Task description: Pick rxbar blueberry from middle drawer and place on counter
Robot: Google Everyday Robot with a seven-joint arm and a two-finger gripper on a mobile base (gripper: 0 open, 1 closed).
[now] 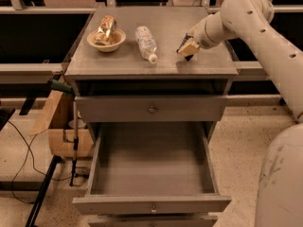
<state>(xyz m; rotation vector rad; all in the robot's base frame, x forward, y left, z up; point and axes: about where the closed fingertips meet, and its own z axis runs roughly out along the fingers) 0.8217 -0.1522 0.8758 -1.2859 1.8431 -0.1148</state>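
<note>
My gripper [187, 49] is over the right part of the counter [118, 63], close above its surface. It is opening to let go of the rxbar blueberry [184, 42], of which only dark slivers show around the tan fingers [189, 47]. The middle drawer [151, 205] is pulled fully out below the counter, and its grey inside shows nothing in it. The arm comes in from the upper right.
A clear plastic bottle [146, 42] lies on its side mid-counter. A white bowl [107, 40] holding a shiny gold-and-silver wrapper [105, 29] stands at the counter's left. The top drawer [151, 109] is closed. A cardboard box [64, 126] and cables sit on the floor at left.
</note>
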